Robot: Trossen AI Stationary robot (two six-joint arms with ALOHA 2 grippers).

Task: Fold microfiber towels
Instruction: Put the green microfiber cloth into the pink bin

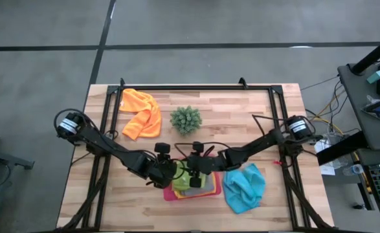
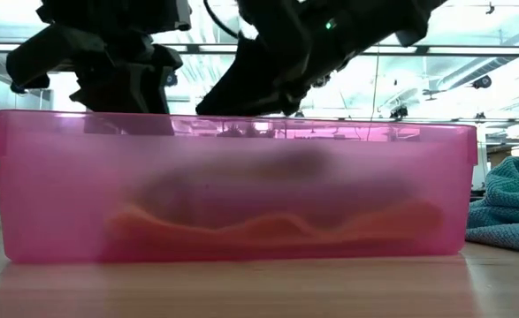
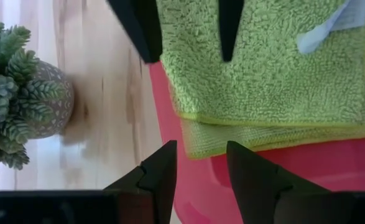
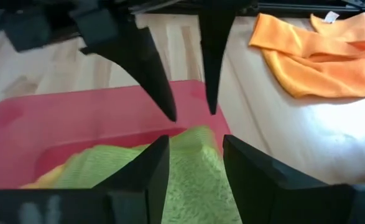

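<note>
Left gripper [image 3: 201, 171]: fingers apart, nothing between them, poised over the near edge of the folded lime green towel [image 3: 263, 74] at the rim of the pink tray [image 3: 331, 180]. Right gripper [image 4: 191, 168]: fingers likewise apart and empty, above the same towel's corner. In each wrist view the other arm's two dark fingers hang opposite, also separated.

In the high view both grippers meet over the tray at about 6 o'clock on the table [image 1: 274, 116], the left gripper [image 1: 166, 172] at the tray's 9 o'clock side, the right gripper [image 1: 198, 169] at its 12 o'clock side. The lime green towel lies on top of the stack in the tray; a grey towel [image 1: 201, 188] and a yellow edge show beneath it, details unclear.

The light blue towel [image 1: 245, 188] lies crumpled on the table just beside the tray, at its 3 o'clock. The orange towel [image 1: 141, 113] lies loose at roughly 10 o'clock on the table. A small spiky green plant [image 1: 186, 120] in a pot stands near 12 o'clock, apart from the tray.
</note>
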